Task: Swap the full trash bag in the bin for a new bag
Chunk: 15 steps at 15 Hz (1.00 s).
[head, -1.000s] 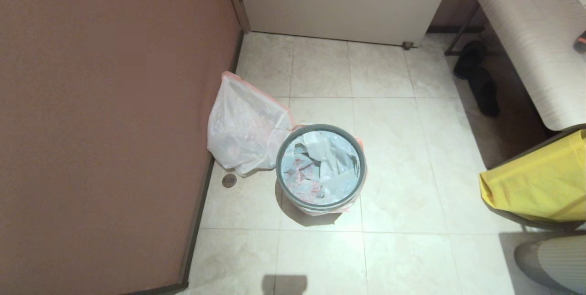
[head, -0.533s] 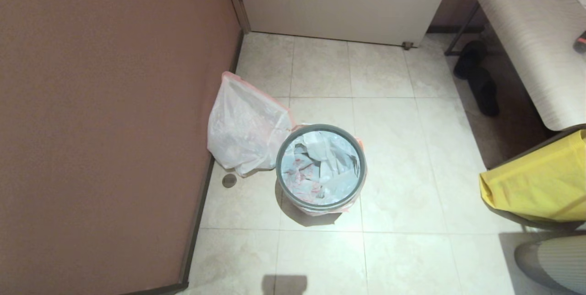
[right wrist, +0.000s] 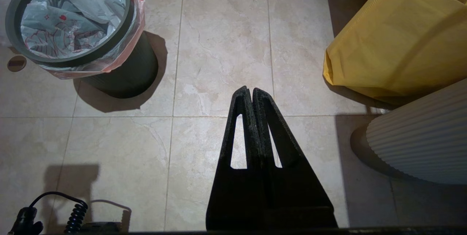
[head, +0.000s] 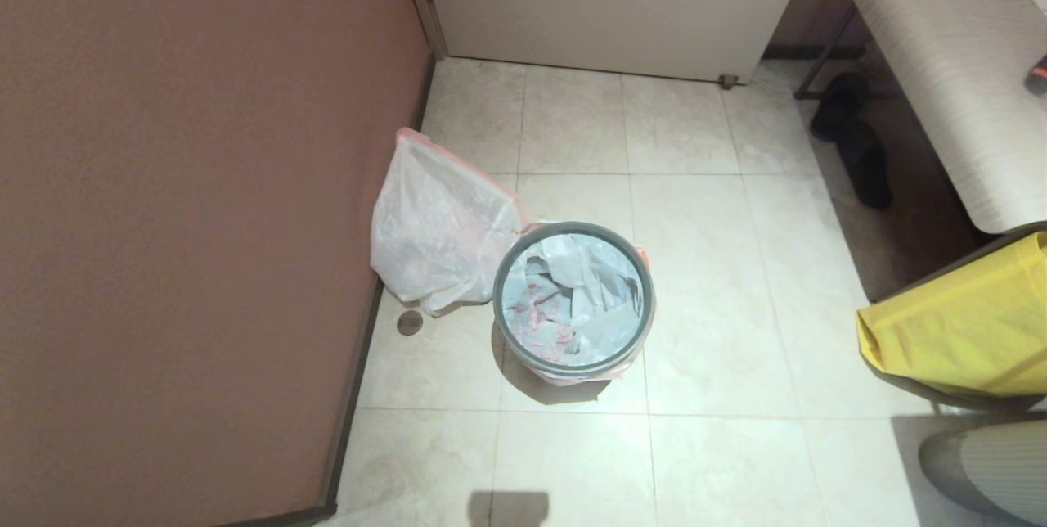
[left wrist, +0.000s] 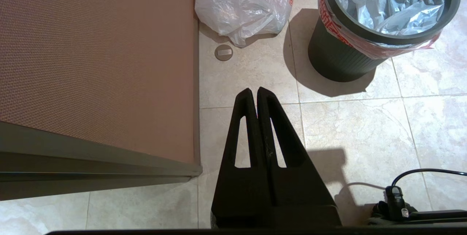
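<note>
Both claws, left claw (left wrist: 254, 91) and right claw (right wrist: 248, 89), are held closed and empty above the floor. The new bag (head: 572, 298) is seated in the bin (head: 572, 370); the full trash bag (head: 438, 224) is leaned beside it. The thin liner may slip inward if loosely clamped.

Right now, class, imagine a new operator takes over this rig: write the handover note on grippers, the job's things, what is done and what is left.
Left gripper: shut, empty, above the floor short of the bin.
Right gripper: shut, empty, above bare tiles between the bin and the yellow bag.
The full trash bag sits on the floor against the wall, beside the bin.
The new bag lines the bin, its edge folded out under the grey ring rim.
Done: swap looks complete.
Left: apparently nothing.
</note>
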### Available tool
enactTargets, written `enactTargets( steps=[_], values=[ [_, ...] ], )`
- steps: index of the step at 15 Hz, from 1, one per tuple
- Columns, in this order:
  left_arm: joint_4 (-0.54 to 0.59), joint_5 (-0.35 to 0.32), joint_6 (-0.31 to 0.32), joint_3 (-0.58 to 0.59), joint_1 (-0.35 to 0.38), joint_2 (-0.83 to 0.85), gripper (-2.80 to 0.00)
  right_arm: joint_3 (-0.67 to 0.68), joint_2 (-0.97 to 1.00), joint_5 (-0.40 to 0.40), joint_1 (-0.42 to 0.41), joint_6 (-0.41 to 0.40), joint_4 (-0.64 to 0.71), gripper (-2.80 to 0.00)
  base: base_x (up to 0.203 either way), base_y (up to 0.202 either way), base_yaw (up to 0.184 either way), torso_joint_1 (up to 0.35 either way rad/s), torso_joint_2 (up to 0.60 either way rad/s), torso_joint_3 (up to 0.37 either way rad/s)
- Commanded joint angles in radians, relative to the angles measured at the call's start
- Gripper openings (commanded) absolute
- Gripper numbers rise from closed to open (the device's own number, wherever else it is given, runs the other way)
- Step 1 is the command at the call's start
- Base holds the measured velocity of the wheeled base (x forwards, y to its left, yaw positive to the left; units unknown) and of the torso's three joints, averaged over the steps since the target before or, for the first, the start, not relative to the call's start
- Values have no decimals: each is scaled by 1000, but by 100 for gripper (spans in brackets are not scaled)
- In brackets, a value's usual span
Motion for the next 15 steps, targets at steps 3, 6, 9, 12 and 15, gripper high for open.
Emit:
enactTargets(
  steps=[3,6,9,12,15],
  values=[
    [0,0,1,0,0,3,-280,0,3,0,1,0,0,-280,0,0,0,0,0,0],
    [0,0,1,0,0,3,-280,0,3,0,1,0,0,-280,0,0,0,0,0,0],
    [0,0,0,0,0,3,-280,0,2,0,1,0,-2,-280,0,0,0,0,0,0],
    [0,0,0,0,0,3,-280,0,2,-1,1,0,0,-280,0,0,0,0,0,0],
    [0,0,0,0,0,3,-280,0,2,-1,0,0,-1,-280,0,0,0,0,0,0]
  ],
)
